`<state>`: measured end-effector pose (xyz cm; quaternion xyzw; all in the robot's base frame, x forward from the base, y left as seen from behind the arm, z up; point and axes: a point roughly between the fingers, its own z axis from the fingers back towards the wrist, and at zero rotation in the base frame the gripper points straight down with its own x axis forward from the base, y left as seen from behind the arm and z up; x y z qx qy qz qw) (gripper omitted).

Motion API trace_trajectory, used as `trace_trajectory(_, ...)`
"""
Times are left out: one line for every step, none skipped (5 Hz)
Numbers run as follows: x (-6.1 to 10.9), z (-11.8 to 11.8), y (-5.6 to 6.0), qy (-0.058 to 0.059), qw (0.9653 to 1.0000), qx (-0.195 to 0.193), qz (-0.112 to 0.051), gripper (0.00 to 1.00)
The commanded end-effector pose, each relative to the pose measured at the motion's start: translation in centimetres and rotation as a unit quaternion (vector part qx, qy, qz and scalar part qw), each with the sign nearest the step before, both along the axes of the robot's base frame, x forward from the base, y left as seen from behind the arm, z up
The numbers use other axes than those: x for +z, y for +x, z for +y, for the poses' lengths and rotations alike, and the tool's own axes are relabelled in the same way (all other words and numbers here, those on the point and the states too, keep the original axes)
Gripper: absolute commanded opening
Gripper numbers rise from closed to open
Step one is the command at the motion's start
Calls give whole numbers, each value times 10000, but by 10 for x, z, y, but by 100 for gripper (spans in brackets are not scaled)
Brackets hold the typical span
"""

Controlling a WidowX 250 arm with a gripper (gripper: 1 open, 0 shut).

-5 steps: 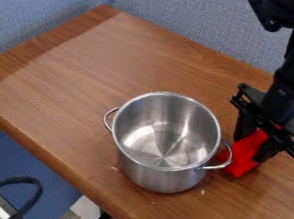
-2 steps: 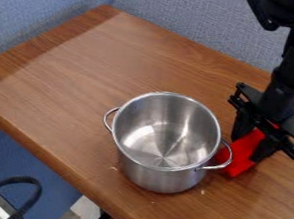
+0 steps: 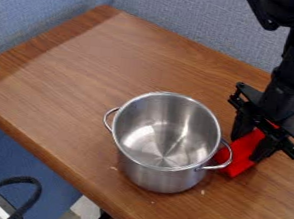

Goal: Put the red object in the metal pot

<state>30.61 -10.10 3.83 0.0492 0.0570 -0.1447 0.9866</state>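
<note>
The red object (image 3: 246,158) is a bright red block lying on the wooden table just right of the metal pot (image 3: 167,141). One end of the block touches or nearly touches the pot's right handle. My black gripper (image 3: 252,141) points straight down onto the block's upper end and is shut on it. The pot is shiny steel with two loop handles, stands upright near the table's front edge, and its inside holds nothing.
The wooden table (image 3: 102,61) stretches to the left and back. Its front edge runs close under the pot. A blue wall (image 3: 42,8) stands behind on the left. A black cable (image 3: 5,193) lies below the table at the lower left.
</note>
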Motion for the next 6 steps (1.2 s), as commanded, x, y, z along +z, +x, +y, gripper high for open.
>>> trace_trajectory(-1, 8, 1, 37, 10000, 37, 35, 0)
trace_trajectory(0, 8, 1, 44, 10000, 16, 33, 0)
trace_trajectory(0, 9, 1, 50, 10000, -6, 31, 0)
trace_trajectory(0, 9, 1, 57, 10000, -30, 30, 0)
trace_trajectory(0, 9, 2, 65, 10000, -49, 31, 0)
trace_trajectory(1, 10, 2, 73, 9999, -66, 30, 0)
